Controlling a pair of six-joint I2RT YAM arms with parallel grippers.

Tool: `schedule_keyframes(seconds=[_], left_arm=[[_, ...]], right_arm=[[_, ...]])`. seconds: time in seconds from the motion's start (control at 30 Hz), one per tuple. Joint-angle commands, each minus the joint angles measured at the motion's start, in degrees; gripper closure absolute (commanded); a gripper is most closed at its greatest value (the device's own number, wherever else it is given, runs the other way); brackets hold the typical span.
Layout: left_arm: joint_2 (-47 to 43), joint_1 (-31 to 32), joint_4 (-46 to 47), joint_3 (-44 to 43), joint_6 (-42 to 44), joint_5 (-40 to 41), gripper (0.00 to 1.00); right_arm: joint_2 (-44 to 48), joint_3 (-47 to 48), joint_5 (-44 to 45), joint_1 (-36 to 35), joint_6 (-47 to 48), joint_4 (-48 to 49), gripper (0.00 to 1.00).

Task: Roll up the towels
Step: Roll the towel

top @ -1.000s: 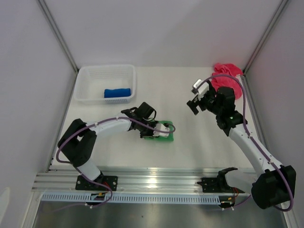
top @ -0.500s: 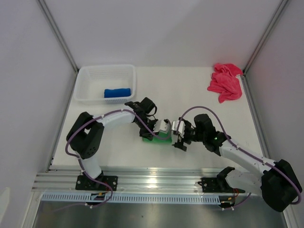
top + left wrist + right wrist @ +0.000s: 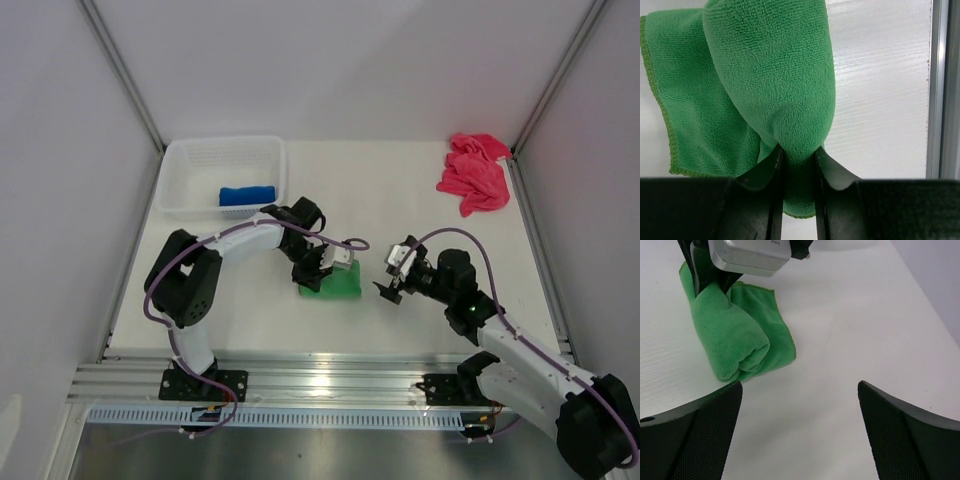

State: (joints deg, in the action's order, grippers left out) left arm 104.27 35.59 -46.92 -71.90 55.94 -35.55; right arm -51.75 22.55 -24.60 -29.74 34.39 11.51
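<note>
Green towel [image 3: 775, 75], partly rolled, lies on the table [image 3: 420, 220] with one end of the roll clamped in the left end effector [image 3: 797, 152]. Right end effector [image 3: 799, 390] stands released, just beside the roll. Judged light, soft and prone to unrolling: grasp across the roll's thickness. Blue towel [image 3: 246, 195] sits rolled in the basket [image 3: 225, 142]; pink towel [image 3: 474, 172] lies crumpled at the far right corner

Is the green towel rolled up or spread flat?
Partly rolled: the green towel forms a thick roll, with a flat flap beside it.

The green microfibre towel [image 3: 771, 75] runs off the top edge beyond the left fingers [image 3: 764, 170]; the right fingers' [image 3: 690, 440] roots are cut off by the bottom edge.
</note>
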Motion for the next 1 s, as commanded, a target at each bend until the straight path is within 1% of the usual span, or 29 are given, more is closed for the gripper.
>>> schedule_keyframes(seconds=[0.0, 0.07, 0.13, 0.17, 0.2, 0.23, 0.33, 0.47, 0.73, 0.87, 0.97], left_arm=[[0.2, -0.4, -1.1, -1.8, 0.5, -3.3, 0.84], [0.3, -0.4, -1.4, -2.1, 0.9, -3.3, 0.84], [0.6, -0.4, -1.5, -2.1, 1.2, -3.2, 0.84], [0.7, -0.4, -1.5, -2.2, 1.2, -3.0, 0.83], [0.7, -0.4, -1.5, -2.4, 1.2, -3.1, 0.83], [0.7, -0.5, -1.4, -2.3, 1.1, -3.0, 0.83], [0.8, -0.5, -1.5, -2.4, 0.9, -3.0, 0.83], [1.6, -0.5, -2.0, -2.8, 0.8, -2.8, 0.83], [2.3, -0.9, -2.8, -3.6, 0.8, -3.1, 0.82], [2.9, -1.5, -3.5, -4.7, 0.5, -4.2, 0.82], [3.0, -1.8, -4.0, -4.7, 0.7, -4.7, 0.82]], right_arm=[[2.2, -0.6, -1.0, 0.7, 1.5, -3.0, 0.01], [0.3, -0.7, -2.8, -0.3, 3.4, -2.8, 0.01], [-2.6, 0.1, -2.8, -3.7, 5.7, -1.1, 0.01], [-6.1, 0.8, -2.8, -5.0, 6.8, -0.2, 0.01], [-7.9, 2.3, -2.4, -7.2, 8.0, 0.3, 0.01], [-9.6, 2.9, -1.4, -8.0, 9.3, 2.1, 0.01], [-13.2, 4.1, -2.8, -8.7, 9.8, 5.7, 0.01], [-16.0, 5.5, -5.1, -9.7, 12.3, 4.6, 0.01], [-20.3, 6.0, -4.6, -11.3, 12.7, 7.5, 0.01], [-24.0, 6.1, -5.5, -11.9, 12.5, 8.1, 0.01], [-26.0, 5.7, -5.0, -11.9, 12.1, 9.2, 0.03]])
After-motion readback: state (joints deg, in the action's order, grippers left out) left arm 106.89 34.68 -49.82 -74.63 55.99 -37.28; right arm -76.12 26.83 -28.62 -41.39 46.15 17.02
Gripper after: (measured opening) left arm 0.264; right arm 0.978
